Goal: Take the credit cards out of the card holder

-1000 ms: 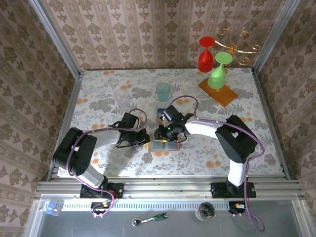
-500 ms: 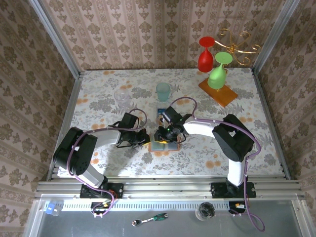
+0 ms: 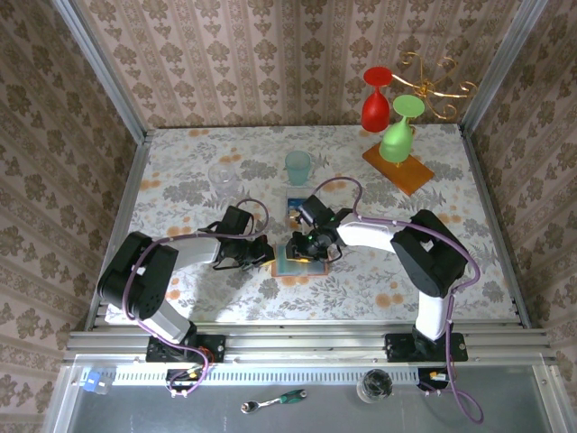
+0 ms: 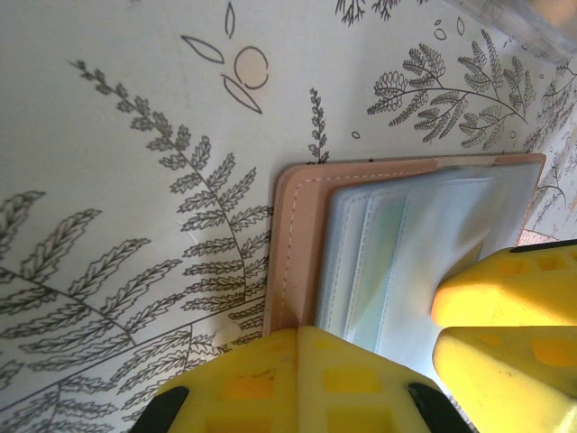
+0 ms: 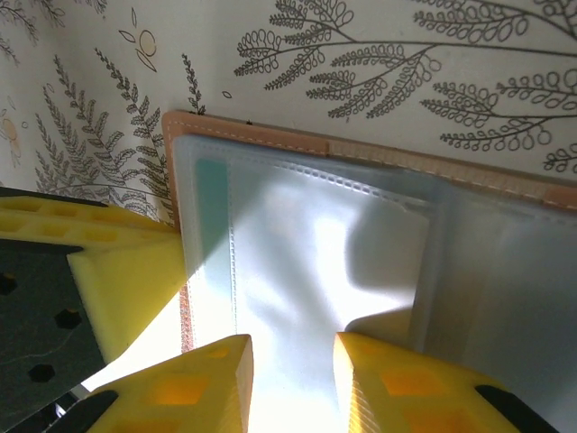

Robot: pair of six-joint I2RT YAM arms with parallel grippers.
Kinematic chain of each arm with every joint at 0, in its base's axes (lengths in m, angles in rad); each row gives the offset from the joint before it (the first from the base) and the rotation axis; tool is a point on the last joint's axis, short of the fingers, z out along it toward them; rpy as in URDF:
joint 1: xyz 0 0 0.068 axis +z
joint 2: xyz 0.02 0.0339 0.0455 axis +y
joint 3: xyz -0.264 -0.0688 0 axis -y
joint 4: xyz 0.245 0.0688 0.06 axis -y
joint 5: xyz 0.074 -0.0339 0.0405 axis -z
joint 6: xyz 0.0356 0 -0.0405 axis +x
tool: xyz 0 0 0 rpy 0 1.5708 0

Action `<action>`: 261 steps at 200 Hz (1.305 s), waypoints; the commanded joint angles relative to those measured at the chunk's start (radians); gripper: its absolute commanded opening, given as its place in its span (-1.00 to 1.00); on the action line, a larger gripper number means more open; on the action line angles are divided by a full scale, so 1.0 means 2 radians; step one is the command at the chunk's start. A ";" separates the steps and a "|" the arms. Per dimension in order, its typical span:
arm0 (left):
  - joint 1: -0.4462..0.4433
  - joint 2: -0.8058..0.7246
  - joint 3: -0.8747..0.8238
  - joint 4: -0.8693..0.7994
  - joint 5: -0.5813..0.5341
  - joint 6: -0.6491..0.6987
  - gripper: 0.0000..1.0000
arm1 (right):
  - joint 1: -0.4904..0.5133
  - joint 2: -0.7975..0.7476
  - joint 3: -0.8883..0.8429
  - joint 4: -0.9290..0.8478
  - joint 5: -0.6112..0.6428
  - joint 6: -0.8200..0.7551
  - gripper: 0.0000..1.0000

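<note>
Right gripper (image 5: 290,352) has edged down-frame over tan leather bifold card holder (image 5: 243,133), jaws parted on grey pockets (image 5: 306,244); left gripper (image 4: 297,361) clenched at its edge.

Room is tight at the card holder (image 3: 290,269). The left gripper (image 3: 268,256) blocks its left edge, and the right gripper (image 3: 306,253) sits over its middle. Its near side faces bare table (image 3: 361,289), so I can approach from there. A blue card (image 3: 295,209) lies just behind it, with the teal cup (image 3: 297,167) farther back and a clear glass (image 3: 224,174) back left. The wooden stand (image 3: 398,169) with its upturned glasses is well apart, far right.
</note>
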 commanded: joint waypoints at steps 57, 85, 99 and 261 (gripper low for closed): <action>-0.003 -0.016 0.019 -0.026 0.002 0.007 -0.97 | -0.022 -0.014 -0.059 0.077 -0.050 -0.015 -0.39; -0.003 -0.030 0.024 -0.023 0.006 -0.001 -0.87 | -0.026 -0.015 -0.073 0.096 -0.057 -0.014 -0.39; -0.005 -0.030 0.025 -0.016 0.012 -0.006 -0.82 | -0.028 -0.015 -0.079 0.105 -0.061 -0.012 -0.39; -0.017 -0.048 0.043 -0.033 -0.017 -0.017 -0.54 | -0.039 -0.017 -0.117 0.174 -0.093 -0.007 -0.40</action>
